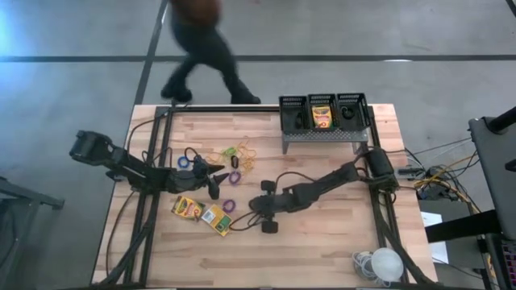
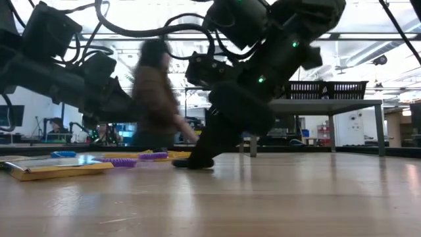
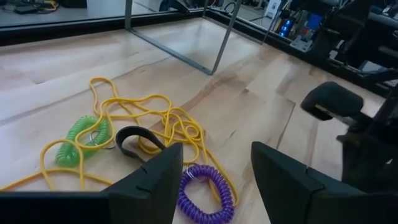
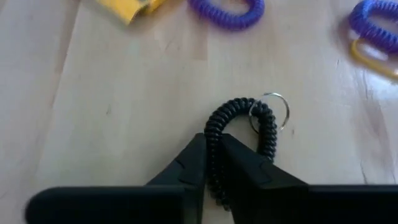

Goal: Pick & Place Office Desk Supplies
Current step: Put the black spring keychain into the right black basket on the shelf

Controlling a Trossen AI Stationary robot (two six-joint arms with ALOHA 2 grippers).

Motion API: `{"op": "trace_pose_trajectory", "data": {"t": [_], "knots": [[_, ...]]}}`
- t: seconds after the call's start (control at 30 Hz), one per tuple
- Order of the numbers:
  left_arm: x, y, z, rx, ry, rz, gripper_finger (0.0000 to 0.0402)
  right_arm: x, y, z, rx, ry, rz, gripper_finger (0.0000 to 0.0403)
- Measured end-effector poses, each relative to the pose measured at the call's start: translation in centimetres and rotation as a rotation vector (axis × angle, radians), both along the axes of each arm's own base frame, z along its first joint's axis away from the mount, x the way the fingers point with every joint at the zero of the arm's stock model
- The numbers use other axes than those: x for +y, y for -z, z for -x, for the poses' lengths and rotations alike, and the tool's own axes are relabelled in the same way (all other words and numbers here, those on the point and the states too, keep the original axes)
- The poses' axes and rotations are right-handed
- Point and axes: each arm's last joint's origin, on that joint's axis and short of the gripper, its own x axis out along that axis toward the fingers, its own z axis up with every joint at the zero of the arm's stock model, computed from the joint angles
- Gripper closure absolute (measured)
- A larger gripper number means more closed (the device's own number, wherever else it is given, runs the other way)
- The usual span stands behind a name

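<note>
My right gripper (image 4: 213, 163) is shut on a black coil ring (image 4: 242, 121) near the table's middle (image 1: 255, 211). My left gripper (image 3: 214, 171) is open and empty, its fingers standing over a purple coil ring (image 3: 205, 194); in the high view it is left of centre (image 1: 218, 182). Beside it lie a black ring (image 3: 134, 140), a green coil ring (image 3: 81, 134) and yellow rubber bands (image 3: 161, 118). Two crayon boxes (image 1: 187, 207) (image 1: 216, 218) lie flat near the front. Three black mesh bins (image 1: 325, 109) stand on the grey stand; the middle one holds a crayon box (image 1: 322, 118). My right gripper pinches the black coil ring's near side (image 4: 214, 149) between its two fingers. The fingers come slanting down from the table's right. The ring's far side, with a small metal key ring (image 4: 273, 111), lies on the table top.
The grey perforated stand (image 1: 322, 138) stands at the far right. More purple rings (image 1: 229, 205) (image 1: 235, 176) and a blue ring (image 1: 185, 161) lie around the grippers. A white object with cords (image 1: 385, 263) lies at the near right corner. A person (image 1: 197, 48) walks past the far edge.
</note>
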Motion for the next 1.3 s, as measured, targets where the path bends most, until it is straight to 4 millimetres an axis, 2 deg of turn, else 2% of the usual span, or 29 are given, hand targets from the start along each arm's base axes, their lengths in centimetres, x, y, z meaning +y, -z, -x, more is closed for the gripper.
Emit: {"op": "trace_pose_trajectory", "data": {"t": [0.07,0.17,0.3,0.47,0.6,0.67,0.77,0.93,1.07,1.13,1.3], "knots": [[0.0,0.0,0.0,0.0,0.0,0.0,0.0207,0.6,-0.6,0.4,0.032,-0.033,-0.015,0.0383],[0.0,0.0,0.0,-0.001,-0.001,0.0,0.0207,1.6,-2.3,1.1,0.039,-0.098,-0.107,0.0385],[0.0,0.0,0.0,-0.004,-0.001,0.001,0.0207,2.2,-4.8,2.3,-0.034,-0.178,-0.226,0.0381],[0.0,0.0,0.0,-0.005,-0.002,0.004,0.0207,1.8,-5.8,4.1,-0.336,-0.303,-0.343,0.0381],[0.0,0.0,0.0,-0.004,-0.002,0.004,0.0207,0.3,-6.1,5.6,-0.609,-0.292,-0.333,0.0381],[0.0,0.0,0.0,-0.002,-0.002,0.004,0.0207,-0.5,-6.7,6.4,-0.709,-0.223,-0.27,0.0381],[0.0,0.0,0.0,-0.002,-0.002,0.004,0.0207,-1.3,-8.6,7.8,-0.8,-0.08,-0.125,0.0381],[0.0,0.0,0.0,-0.003,-0.002,0.006,0.0207,-2.2,-12.4,10.6,-0.835,0.238,0.18,0.0381],[0.0,0.0,0.0,-0.002,-0.002,0.005,0.0207,-3.7,-15.5,13.2,-0.759,0.527,0.34,0.0381],[0.0,0.0,0.0,-0.002,-0.002,0.005,0.0207,-5.0,-16.8,14.8,-0.691,0.621,0.38,0.0381],[0.0,0.0,0.0,-0.002,-0.002,0.006,0.0207,-9.5,-19.8,19.5,-0.522,0.85,0.33,0.0381]]}}
